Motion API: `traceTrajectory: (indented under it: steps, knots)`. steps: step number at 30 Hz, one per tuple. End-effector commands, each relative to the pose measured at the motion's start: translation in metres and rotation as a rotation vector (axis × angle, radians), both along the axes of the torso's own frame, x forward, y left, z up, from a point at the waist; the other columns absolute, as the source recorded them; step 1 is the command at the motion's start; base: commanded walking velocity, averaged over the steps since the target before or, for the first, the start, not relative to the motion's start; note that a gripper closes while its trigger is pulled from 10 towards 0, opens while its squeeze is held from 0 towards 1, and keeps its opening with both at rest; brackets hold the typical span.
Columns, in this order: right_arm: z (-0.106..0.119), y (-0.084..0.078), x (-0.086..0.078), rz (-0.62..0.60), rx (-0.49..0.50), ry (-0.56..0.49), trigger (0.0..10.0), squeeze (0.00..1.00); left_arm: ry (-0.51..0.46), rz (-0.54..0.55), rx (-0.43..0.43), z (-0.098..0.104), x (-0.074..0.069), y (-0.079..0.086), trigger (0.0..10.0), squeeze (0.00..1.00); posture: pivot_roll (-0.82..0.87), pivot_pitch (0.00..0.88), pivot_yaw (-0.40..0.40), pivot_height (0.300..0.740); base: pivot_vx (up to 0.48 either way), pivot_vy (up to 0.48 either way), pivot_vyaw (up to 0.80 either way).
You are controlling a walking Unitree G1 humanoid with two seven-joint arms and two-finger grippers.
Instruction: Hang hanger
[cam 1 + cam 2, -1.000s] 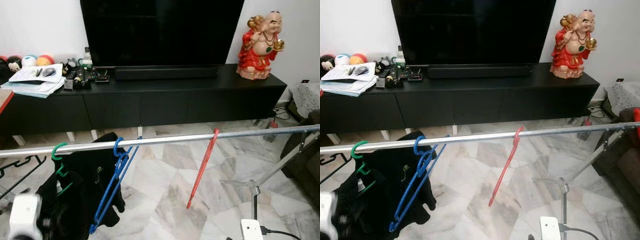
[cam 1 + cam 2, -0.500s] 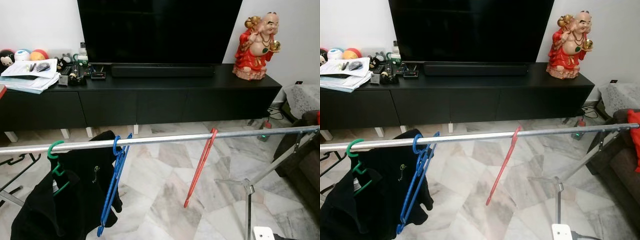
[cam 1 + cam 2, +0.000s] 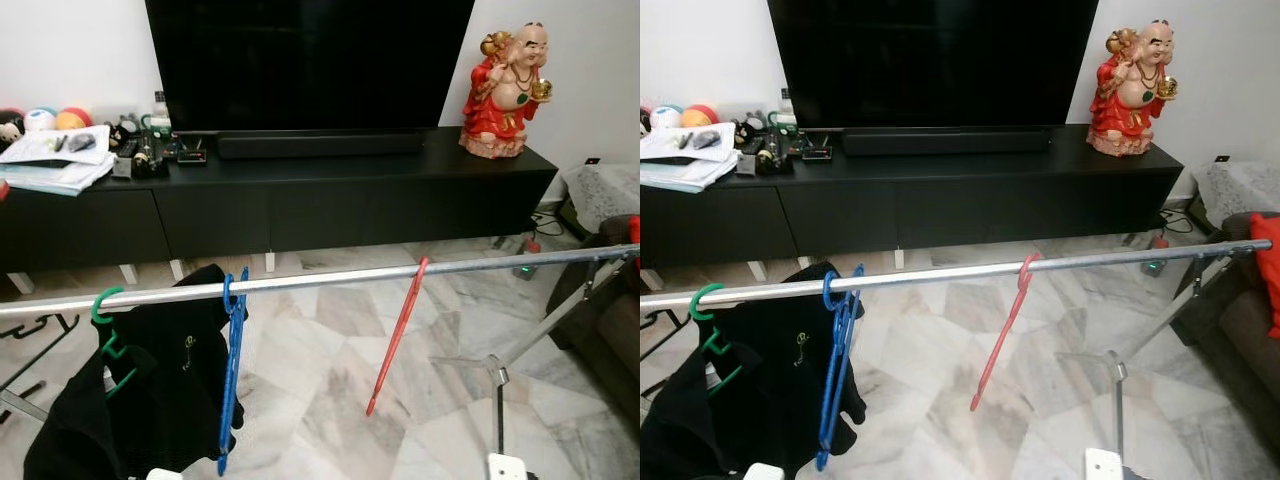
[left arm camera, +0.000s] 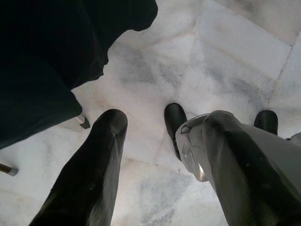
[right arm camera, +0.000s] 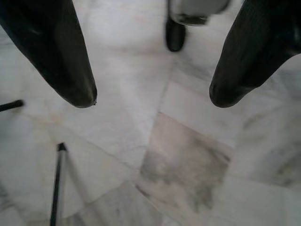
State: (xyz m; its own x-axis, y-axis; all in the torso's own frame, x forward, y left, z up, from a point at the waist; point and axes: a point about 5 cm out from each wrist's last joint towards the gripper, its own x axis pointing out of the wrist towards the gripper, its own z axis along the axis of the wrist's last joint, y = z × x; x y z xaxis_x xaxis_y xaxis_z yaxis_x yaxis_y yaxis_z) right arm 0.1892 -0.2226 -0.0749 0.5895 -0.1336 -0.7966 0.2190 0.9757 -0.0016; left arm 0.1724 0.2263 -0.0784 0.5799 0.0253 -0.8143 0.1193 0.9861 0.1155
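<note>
Left wrist view, left gripper (image 4: 162, 122) spread, pointing down at marble floor (image 4: 197, 70)

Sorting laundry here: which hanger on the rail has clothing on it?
The green hanger, leftmost on the rail, carries the black garment. The blue hanger and red hanger hang bare.

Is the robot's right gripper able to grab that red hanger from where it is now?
Probably not yet: the right gripper hangs open over the floor, while the red hanger hangs up on the rail.
</note>
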Motion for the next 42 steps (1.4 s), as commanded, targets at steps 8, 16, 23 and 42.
traceTrajectory:
  steps: [8, 16, 23, 42]
  knots:
    - [0.004, 0.011, 0.013, -0.037, 0.062, -0.041, 10.0, 0.00, 0.020, 0.020, -0.005, 0.001, 0.004, 0.003, 10.0, 0.00, 0.07, 0.000, 0.020, 0.740, 0.000, 0.000, 0.00]
    - [0.006, 0.016, 0.018, -0.057, 0.058, -0.048, 10.0, 0.00, 0.025, 0.024, -0.012, 0.001, 0.007, 0.001, 10.0, 0.00, 0.03, 0.000, 0.040, 0.740, 0.000, 0.000, 0.00]
    - [0.007, 0.011, 0.019, -0.039, 0.043, -0.037, 10.0, 0.00, 0.021, 0.045, -0.032, 0.000, 0.008, -0.005, 10.0, 0.00, 0.05, 0.000, 0.013, 0.740, -0.299, 0.000, 0.00]
    - [0.006, 0.009, 0.017, -0.024, 0.024, -0.028, 10.0, 0.00, 0.066, 0.059, -0.033, -0.008, -0.008, -0.008, 10.0, 0.00, 0.03, 0.000, 0.015, 0.740, -0.216, 0.000, 0.00]
